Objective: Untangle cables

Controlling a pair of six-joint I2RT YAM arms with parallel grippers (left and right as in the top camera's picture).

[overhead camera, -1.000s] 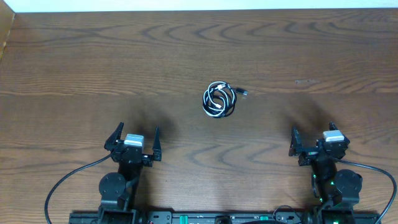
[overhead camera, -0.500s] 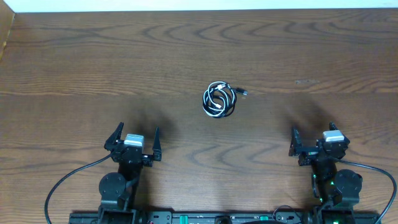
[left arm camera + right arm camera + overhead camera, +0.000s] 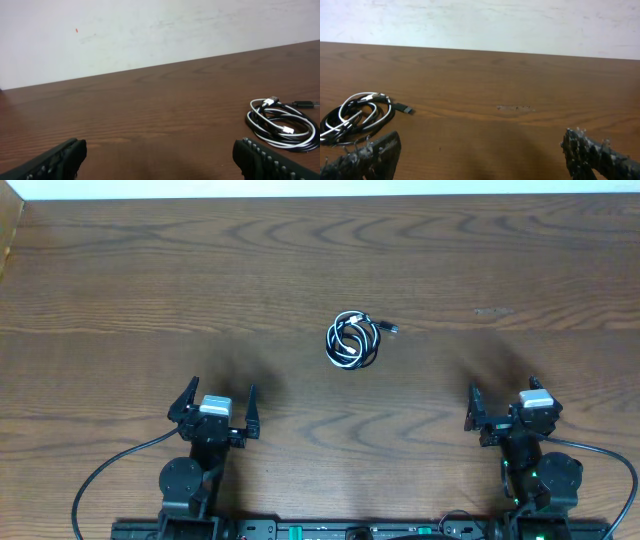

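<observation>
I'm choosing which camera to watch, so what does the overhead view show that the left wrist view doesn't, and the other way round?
Only overhead: the right claw, open, the arm bases, and the thick black leads running to them.
Only left wrist: a small red speck on the pale wall.
Both: the white and black cables coiled together on the wooden table, untouched, and the left claw, open.
</observation>
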